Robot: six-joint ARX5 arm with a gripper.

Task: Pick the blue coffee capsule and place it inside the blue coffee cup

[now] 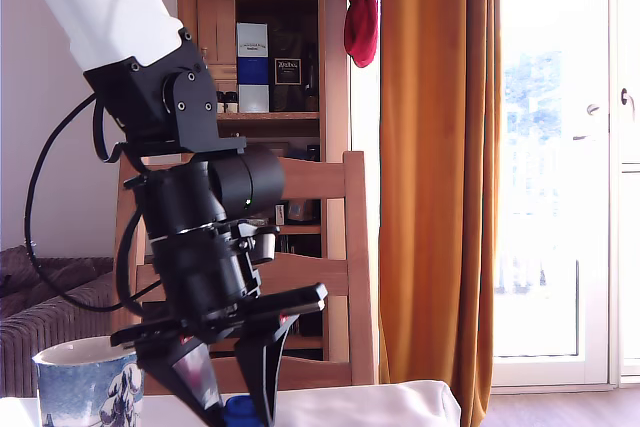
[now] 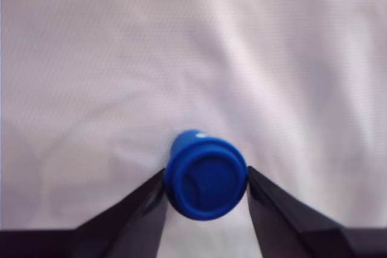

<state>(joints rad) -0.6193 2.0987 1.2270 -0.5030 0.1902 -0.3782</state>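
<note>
Between gripper (image 2: 205, 200) fingertips (image 2: 142, 206), wrist view: one blue coffee capsule (image 2: 206, 177), both fingers touching its sides, clamped, resting on white cloth (image 2: 181, 46). You: open fingers, let go of capsule, leave it on cloth. Exterior view: capsule (image 1: 238, 409) at 6 o'clock under gripper (image 1: 235, 402); one blue coffee cup (image 1: 85, 382) at 9 o'clock from it, near. One wooden chair (image 1: 340, 277) behind.

A wooden chair (image 1: 335, 247) stands behind a surface draped in white cloth (image 1: 370, 402). Beyond it, a wooden bookshelf (image 1: 262, 37) holds boxes, a red garment (image 1: 358, 2) hangs beside orange curtains (image 1: 440, 167), and daylight fills a glazed door (image 1: 560, 167).
</note>
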